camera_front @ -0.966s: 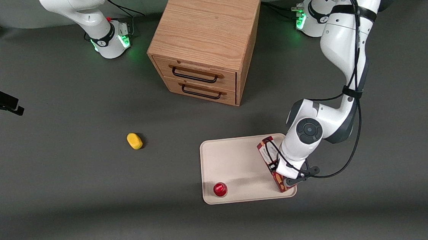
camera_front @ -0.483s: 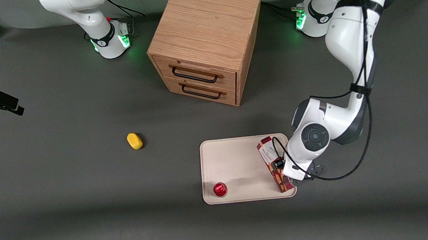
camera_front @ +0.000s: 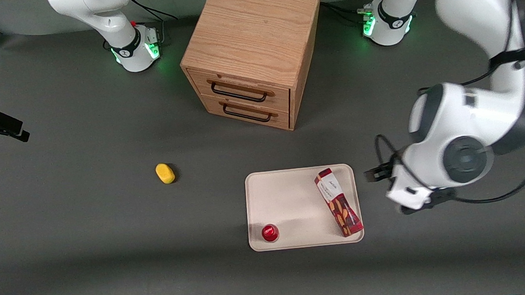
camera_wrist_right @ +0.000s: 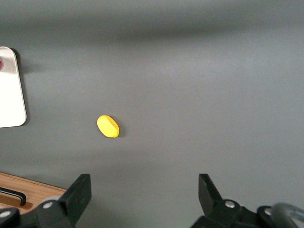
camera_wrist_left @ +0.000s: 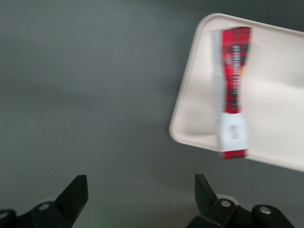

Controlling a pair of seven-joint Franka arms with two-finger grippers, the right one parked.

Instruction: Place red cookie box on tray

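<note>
I see the red cookie box [camera_front: 338,202] lying flat on the tray [camera_front: 290,197], along the edge nearest the working arm, with a small red cup [camera_front: 269,232] sharing the tray at its near corner. A yellow sponge [camera_front: 165,173] sits well apart toward the parked arm's end, and the wooden drawer cabinet [camera_front: 252,50] stands farther back. My gripper [camera_wrist_left: 141,197] hangs over bare table beside the tray, jaws spread. Half a second ago it was down at the box; now it has lifted away.

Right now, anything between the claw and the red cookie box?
Nothing: the front view shows only tray rim and bare table between the open claw and the red cookie box.
</note>
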